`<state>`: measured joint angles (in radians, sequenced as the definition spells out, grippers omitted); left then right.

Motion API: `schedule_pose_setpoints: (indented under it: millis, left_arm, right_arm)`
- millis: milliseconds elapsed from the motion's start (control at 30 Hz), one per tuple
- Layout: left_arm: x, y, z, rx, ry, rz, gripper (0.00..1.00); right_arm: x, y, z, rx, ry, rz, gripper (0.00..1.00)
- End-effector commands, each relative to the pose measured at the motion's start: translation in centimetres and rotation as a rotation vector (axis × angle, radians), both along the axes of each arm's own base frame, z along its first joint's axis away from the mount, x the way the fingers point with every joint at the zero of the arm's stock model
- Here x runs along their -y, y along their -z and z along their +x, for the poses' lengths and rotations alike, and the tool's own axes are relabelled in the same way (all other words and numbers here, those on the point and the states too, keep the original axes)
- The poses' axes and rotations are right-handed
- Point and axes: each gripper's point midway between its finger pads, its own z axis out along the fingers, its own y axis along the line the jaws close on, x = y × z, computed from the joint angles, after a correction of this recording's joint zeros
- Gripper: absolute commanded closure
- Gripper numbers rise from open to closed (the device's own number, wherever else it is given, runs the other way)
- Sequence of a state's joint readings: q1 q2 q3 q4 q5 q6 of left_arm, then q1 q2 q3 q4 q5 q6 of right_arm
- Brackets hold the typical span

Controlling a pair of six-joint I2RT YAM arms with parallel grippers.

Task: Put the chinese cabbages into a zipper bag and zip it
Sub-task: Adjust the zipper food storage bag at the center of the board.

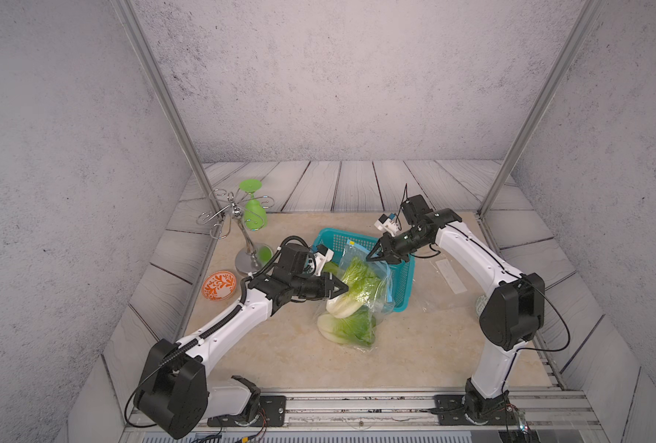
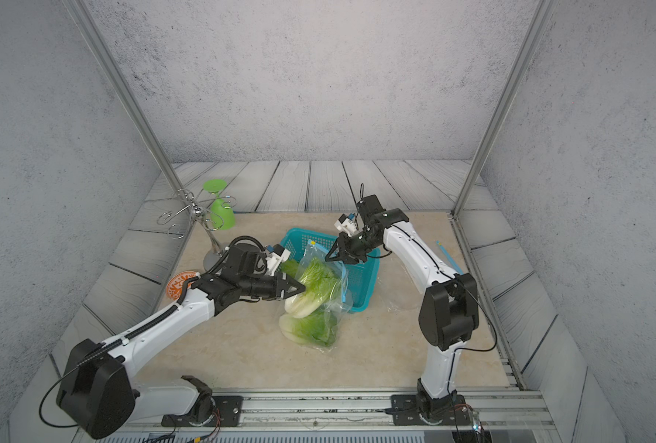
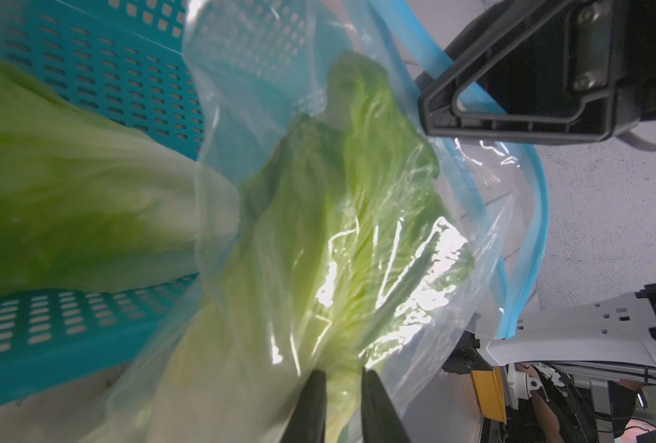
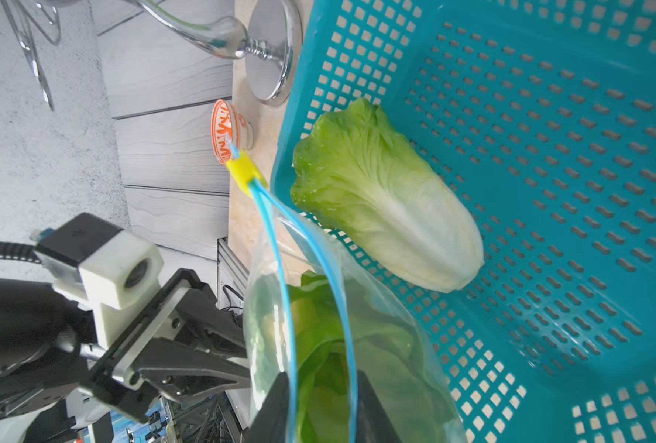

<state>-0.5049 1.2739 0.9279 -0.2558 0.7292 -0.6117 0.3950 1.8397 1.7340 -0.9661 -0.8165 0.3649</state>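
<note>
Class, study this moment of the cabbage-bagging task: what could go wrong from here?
One cabbage lies in the basket, outside the zipper bag; zipping now would likely leave it out. The right gripper straddles both zip tracks, so the mouth may get pinched narrow. The left gripper pinches the bag's side against leaves inside, which could tear the film.

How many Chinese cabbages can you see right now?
3. A loose cabbage lies in the teal basket. The zipper bag holds an upper cabbage and a lower cabbage. None seems hidden.
</note>
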Motion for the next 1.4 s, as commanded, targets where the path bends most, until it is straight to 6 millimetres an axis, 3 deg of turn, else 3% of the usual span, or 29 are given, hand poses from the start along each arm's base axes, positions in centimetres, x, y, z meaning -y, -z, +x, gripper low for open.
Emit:
schedule_pose_setpoints:
  millis: [0, 100, 233, 400, 567, 733, 933, 1200, 1367]
  left_arm:
    - [-1.7, -4.2, -0.3, 0.102, -0.021, -0.027, 0.73]
    - [-3.2, -6.5, -0.9, 0.157, -0.032, -0.033, 0.67]
    - [-4.9, -8.0, -1.0, 0.203, -0.056, -0.012, 0.66]
    - [-6.5, -9.5, 0.3, 0.281, -0.099, -0.013, 0.64]
    - [-4.7, -11.3, -0.7, 0.381, 0.050, -0.125, 0.60]
    - [-3.4, -12.8, -2.2, 0.456, 0.186, -0.217, 0.54]
    - [-1.9, -12.1, -4.2, 0.600, 0.279, -0.200, 0.49]
    - [-1.0, -11.8, -1.7, 0.791, 0.222, -0.132, 0.53]
    - [0.6, -11.6, -2.1, 0.854, 0.286, -0.178, 0.58]
  right_arm:
    - [0.1, -2.5, -1.3, 0.080, -0.027, 0.021, 0.89]
    - [0.4, -3.1, -2.6, 0.144, -0.062, -0.034, 1.00]
    - [0.4, -4.7, -4.8, 0.307, -0.143, -0.118, 1.00]
    - [0.4, -8.5, -7.3, 0.576, -0.259, -0.126, 1.00]
    - [1.1, -9.6, -8.9, 0.785, -0.365, -0.161, 1.00]
    - [1.2, -9.4, -9.1, 0.816, -0.419, -0.172, 1.00]
    - [1.0, -9.5, -9.4, 0.817, -0.441, -0.160, 1.00]
    - [0.8, -9.3, -9.9, 0.805, -0.455, -0.138, 1.00]
    - [0.8, -9.1, -9.8, 0.799, -0.456, -0.138, 1.00]
